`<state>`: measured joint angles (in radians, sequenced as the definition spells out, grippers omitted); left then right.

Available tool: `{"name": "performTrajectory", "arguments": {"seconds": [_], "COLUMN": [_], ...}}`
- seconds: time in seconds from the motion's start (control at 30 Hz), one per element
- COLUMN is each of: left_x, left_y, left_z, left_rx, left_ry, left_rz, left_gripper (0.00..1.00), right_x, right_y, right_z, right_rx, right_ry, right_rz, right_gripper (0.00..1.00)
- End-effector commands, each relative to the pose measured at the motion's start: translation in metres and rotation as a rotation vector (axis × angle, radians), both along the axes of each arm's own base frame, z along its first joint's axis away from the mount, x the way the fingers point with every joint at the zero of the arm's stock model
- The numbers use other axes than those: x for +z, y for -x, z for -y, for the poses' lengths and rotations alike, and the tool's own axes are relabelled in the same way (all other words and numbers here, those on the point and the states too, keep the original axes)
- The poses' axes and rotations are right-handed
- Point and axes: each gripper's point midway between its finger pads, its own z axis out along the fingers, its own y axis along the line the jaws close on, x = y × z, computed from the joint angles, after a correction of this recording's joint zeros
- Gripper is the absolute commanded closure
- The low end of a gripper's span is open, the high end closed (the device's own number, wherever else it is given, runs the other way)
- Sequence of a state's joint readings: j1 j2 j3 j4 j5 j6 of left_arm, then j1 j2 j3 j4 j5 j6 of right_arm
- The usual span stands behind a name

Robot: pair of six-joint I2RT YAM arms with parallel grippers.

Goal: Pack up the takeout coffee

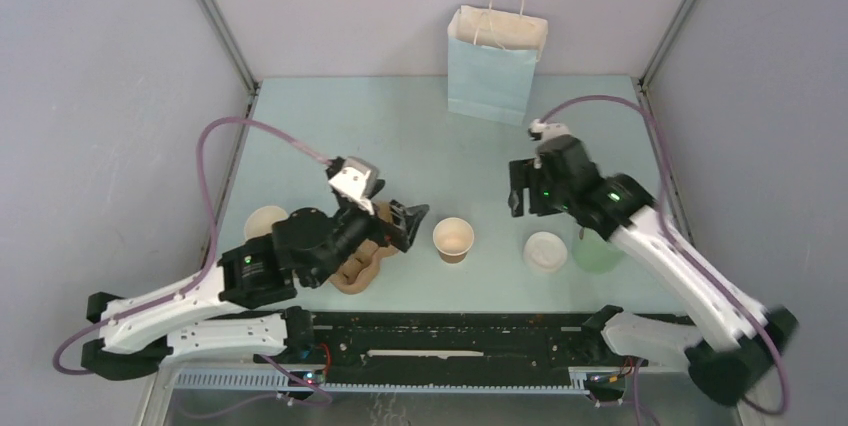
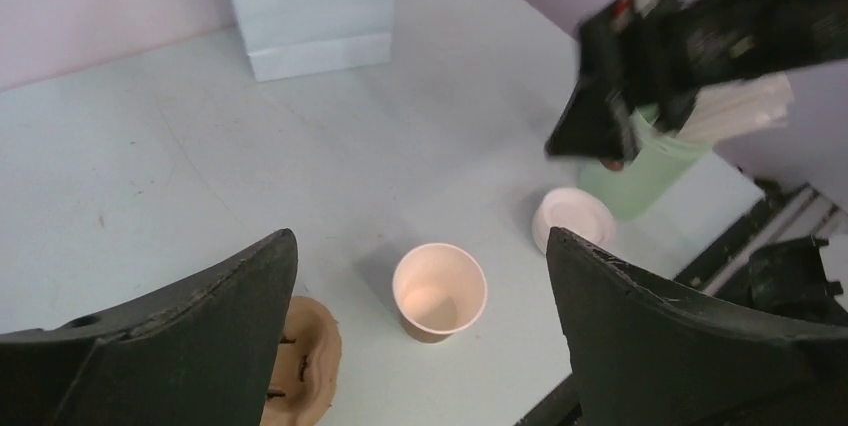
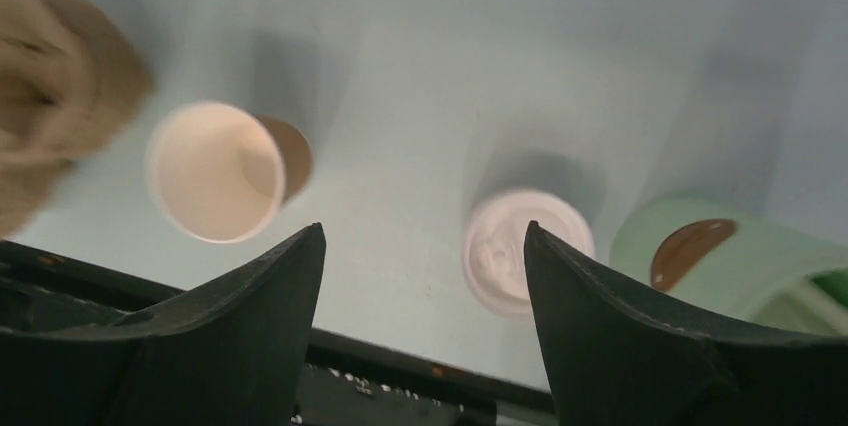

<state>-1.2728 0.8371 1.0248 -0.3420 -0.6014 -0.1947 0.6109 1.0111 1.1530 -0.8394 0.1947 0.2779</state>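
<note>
A kraft paper cup stands uncapped on the worktop between the left end effector and the right end effector, both spread and empty, a white lid nearby.

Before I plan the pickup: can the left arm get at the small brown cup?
Probably yes: the left arm has jaws open toward the upright cup, only bare table between them.
</note>
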Motion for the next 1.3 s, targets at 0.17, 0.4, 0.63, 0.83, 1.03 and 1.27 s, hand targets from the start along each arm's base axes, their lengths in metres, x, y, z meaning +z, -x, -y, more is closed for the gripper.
{"name": "performTrajectory", "arguments": {"seconds": [0.17,0.4,0.63,0.83,1.03,1.27], "left_x": [-0.018,-0.025,-0.031,-0.032,-0.033,-0.03], "left_y": [-0.008,-0.009,-0.011,-0.011,-0.014,-0.014], "left_z": [-0.025,-0.018,-0.021,-0.019,-0.013,-0.014], "left_rx": [0.102,0.078,0.093,0.097,0.097,0.099], "left_ry": [0.036,-0.022,-0.032,-0.034,-0.055,-0.052], "left_rz": [0.001,0.014,0.008,0.003,-0.003,0.001], "left_gripper": [0.01,0.0,0.0,0.0,0.0,0.0], "right_x": [-0.121,-0.147,-0.16,-0.174,-0.179,-0.18], "right_y": [0.037,0.032,0.028,0.025,0.022,0.022], "right_z": [-0.002,-0.002,0.002,0.008,0.01,0.008], "right_rx": [-0.107,-0.119,-0.121,-0.132,-0.138,-0.129], "right_ry": [0.094,0.117,0.127,0.126,0.112,0.103], "right_rz": [-0.517,-0.552,-0.556,-0.578,-0.589,-0.594], "right_gripper": [0.36,0.57,0.64,0.64,0.69,0.79]}}
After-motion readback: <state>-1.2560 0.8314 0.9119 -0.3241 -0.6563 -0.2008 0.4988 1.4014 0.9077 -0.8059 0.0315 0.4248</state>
